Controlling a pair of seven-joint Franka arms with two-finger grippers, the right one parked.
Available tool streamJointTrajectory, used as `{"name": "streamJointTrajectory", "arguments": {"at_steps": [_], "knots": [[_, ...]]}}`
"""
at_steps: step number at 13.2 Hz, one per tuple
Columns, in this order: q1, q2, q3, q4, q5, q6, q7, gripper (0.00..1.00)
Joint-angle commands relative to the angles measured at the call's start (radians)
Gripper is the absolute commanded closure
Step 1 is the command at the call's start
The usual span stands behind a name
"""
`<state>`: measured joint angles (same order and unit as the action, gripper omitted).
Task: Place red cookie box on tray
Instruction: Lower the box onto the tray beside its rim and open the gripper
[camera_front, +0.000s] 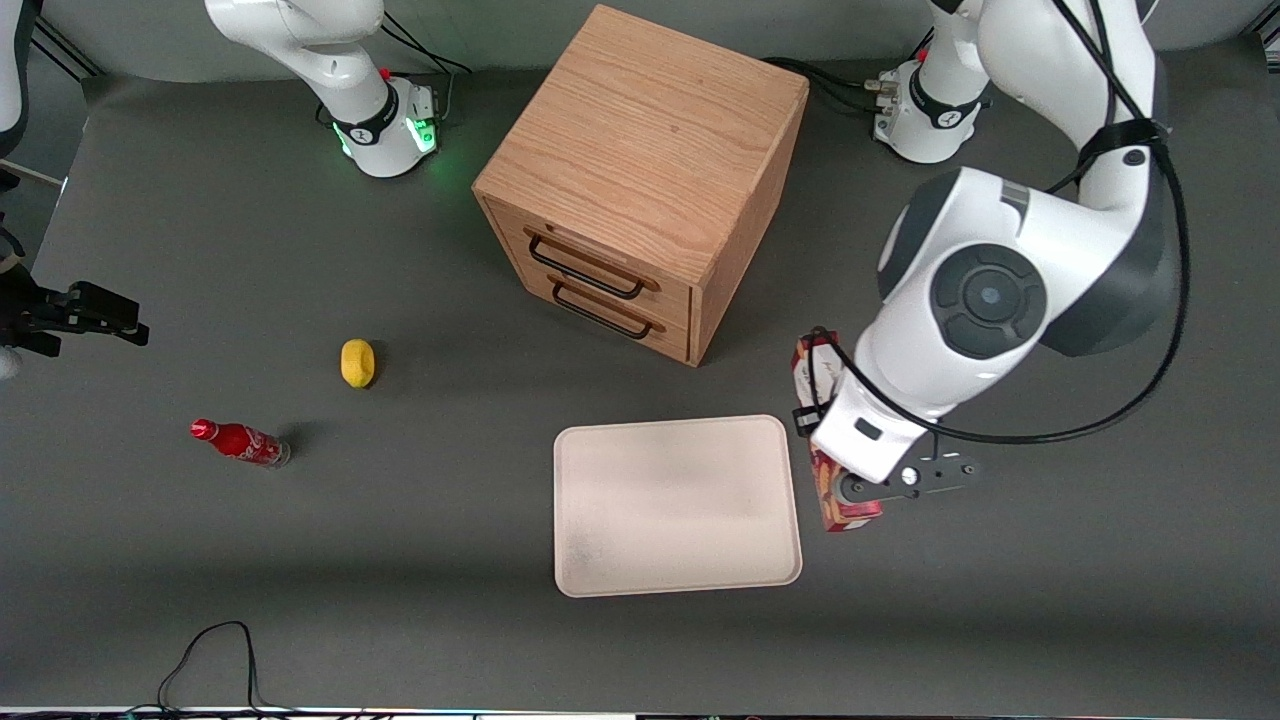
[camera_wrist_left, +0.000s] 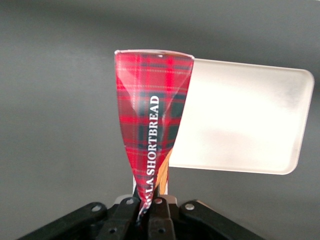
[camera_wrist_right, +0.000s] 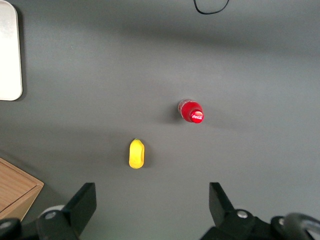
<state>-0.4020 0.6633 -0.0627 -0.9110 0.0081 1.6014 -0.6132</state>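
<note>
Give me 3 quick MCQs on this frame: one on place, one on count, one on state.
1. Where is the red cookie box?
A. Lying on the tray
B. Beside the tray's edge, toward the working arm's end
C. On top of the wooden drawer cabinet

2. How many handles show on the cabinet's front?
A. One
B. Two
C. Three

3. What is the tool doing?
A. Shut on the box
B. Open above the lemon
C. Open over the soda bottle

Answers: 1 B, the box sits just off the tray, none of it on the surface. 2 B, two dark handles, one per drawer. 3 A, wrist view shows the box pinched between the fingers.
</note>
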Motion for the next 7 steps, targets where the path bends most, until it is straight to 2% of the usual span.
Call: {"name": "streamJointTrajectory", "arguments": {"at_steps": [1,3,7], "knots": [[0.0,0.036,-0.005,0.031,0.0,0.05,-0.019,1.0],[-0.003,0.087,-0.003,0.001,0.01,0.125,0.018,1.0],[0.012,0.111,-0.003,-0.161,0.009,0.316,0.105,1.0]]}}
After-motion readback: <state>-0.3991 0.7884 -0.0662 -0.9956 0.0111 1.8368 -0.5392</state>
